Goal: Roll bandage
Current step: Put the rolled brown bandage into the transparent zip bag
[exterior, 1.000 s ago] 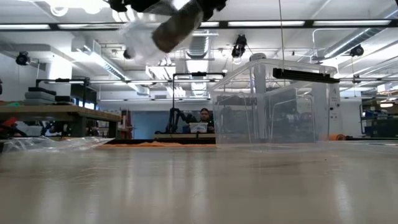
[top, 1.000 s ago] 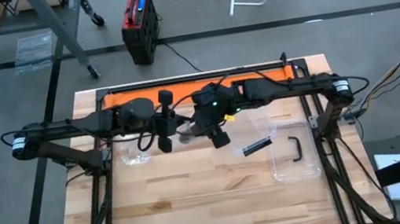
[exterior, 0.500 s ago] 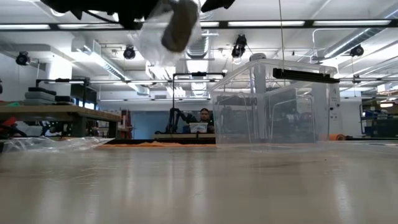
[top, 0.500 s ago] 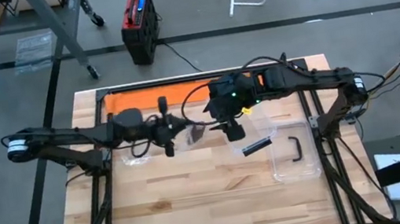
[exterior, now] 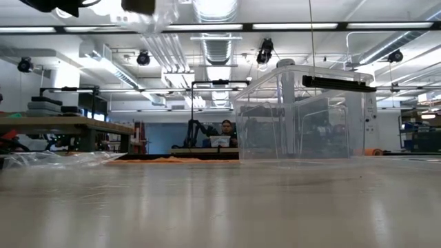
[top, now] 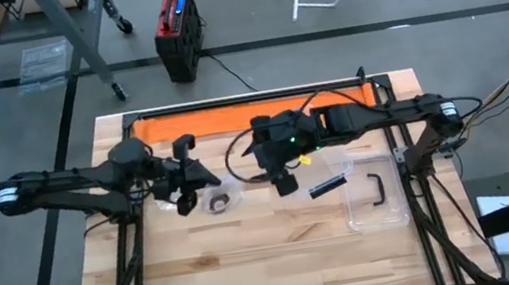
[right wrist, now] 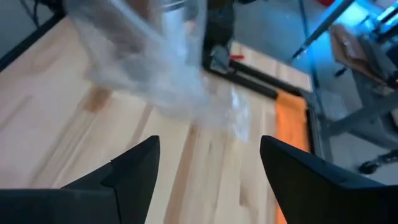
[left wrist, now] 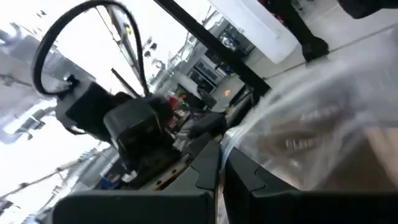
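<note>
Robotics lab: workbenches [exterior: 62,127], ceiling ducts [exterior: 215,41]

Bright ceiling strip lights, blurred wrist views

Your two arms reach inward but stay apart near the frame's centre.
Your left gripper [top: 202,183] sits left of centre in the high view, its fingers [left wrist: 208,168] pressed together. Your right gripper [top: 284,183] hangs just right of centre, its fingers [right wrist: 134,171] spread wide apart, arm stretched in from the right edge.
</note>
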Robot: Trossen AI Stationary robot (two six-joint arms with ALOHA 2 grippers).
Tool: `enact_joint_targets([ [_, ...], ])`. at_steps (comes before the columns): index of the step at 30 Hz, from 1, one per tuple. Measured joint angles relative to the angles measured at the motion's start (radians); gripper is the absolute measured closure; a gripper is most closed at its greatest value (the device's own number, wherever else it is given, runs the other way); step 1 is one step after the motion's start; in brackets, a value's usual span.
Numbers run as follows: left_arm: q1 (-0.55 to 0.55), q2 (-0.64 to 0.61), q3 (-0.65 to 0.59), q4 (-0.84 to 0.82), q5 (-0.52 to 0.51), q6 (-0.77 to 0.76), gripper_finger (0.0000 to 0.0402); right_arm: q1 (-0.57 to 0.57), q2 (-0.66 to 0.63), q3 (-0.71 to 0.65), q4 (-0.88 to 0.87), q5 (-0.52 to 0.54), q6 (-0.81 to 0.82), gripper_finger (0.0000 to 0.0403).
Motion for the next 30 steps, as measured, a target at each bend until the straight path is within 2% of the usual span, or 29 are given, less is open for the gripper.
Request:
enact_joint_targets([
  [6, 0.0, 0.022, -0.002, -0.004, -0.001, -0.008, 0.0401, 0.029, 0.027, -0.001, 0.081, -0.009, 0.004, 0.0132],
  [10, 0.0, 0.049, -0.002, -0.016, -0.002, -0.032, 0.0401, 0.028, 0.025, -0.001, 0.097, -0.082, 0.015, 0.0151],
  [13, 0.0, 0.075, -0.002, 0.0, -0.003, -0.033, 0.0401, 0.025, 0.027, -0.001, 0.105, -0.123, 0.004, 0.0175],
  [18, 0.0, 0.115, -0.002, 0.06, -0.003, -0.055, 0.0401, 0.025, 0.07, 0.002, 0.097, -0.124, -0.026, 0.0216],
  [25, 0.0, 0.129, -0.002, 0.073, -0.003, -0.059, 0.0401, 0.025, 0.097, 0.0, 0.107, -0.095, -0.026, 0.0251],
  [28, 0.0, 0.126, -0.002, 0.07, -0.004, -0.068, 0.0401, 0.025, 0.097, 0.0, 0.103, -0.062, -0.026, 0.0288],
  [30, 0.0, 0.116, -0.002, 0.067, -0.007, -0.085, 0.0401, 0.025, 0.096, 0.0, 0.098, -0.049, -0.026, 0.0328],
])
